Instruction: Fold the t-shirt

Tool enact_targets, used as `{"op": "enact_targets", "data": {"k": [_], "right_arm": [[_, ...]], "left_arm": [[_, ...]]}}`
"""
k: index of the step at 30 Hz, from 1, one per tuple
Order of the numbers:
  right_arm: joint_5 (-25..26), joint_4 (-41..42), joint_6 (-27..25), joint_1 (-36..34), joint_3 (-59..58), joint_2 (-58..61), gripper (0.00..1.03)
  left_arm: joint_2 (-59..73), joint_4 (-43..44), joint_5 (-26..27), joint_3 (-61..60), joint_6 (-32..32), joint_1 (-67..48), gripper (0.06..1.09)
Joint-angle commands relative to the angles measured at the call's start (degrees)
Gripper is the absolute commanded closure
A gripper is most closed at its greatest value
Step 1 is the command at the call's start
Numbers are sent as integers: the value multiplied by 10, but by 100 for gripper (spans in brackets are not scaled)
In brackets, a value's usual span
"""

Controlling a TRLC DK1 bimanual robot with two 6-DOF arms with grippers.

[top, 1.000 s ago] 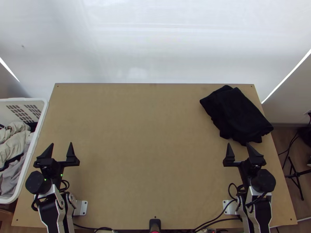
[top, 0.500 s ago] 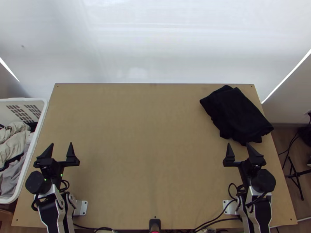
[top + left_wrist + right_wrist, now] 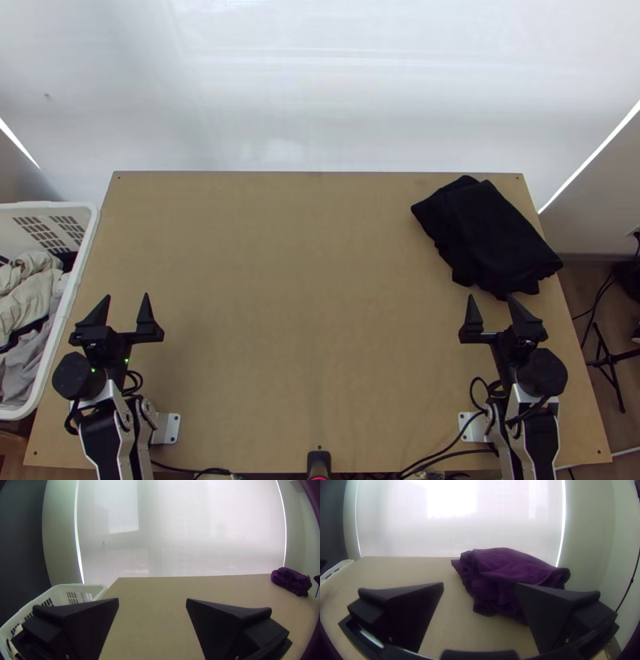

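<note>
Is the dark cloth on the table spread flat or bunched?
Bunched: the dark cloth lies in a rumpled heap, with overlapping layers and uneven edges.

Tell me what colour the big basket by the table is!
The basket is white. It shows best in the top view.

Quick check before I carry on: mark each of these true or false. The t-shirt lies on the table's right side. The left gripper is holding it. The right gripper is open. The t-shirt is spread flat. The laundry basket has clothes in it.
1. The t-shirt lies on the right side of the table. True.
2. The left gripper is holding the t-shirt. False: it is open and empty, across the table from it.
3. The right gripper is open. True.
4. The t-shirt is spread flat. False: it lies in a rumpled, layered heap.
5. The laundry basket has clothes in it. True.
</note>
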Motion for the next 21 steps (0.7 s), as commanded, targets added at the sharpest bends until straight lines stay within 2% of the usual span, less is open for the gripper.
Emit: {"op": "enact_targets", "data": {"k": [1,8,11,15,21], "right_arm": [[0,0,1,0,0,0,3],[0,0,1,0,0,0,3],[0,0,2,0,0,0,3],[0,0,2,0,0,0,3],[0,0,1,0,0,0,3]], "left_arm": [[0,0,0,0,1,0,10],[0,0,0,0,1,0,10],[0,2,0,0,-57,-4,10],[-1,8,-1,-1,-78,-30,10],[-1,11,-51,-1,-87,-50,10]]}}
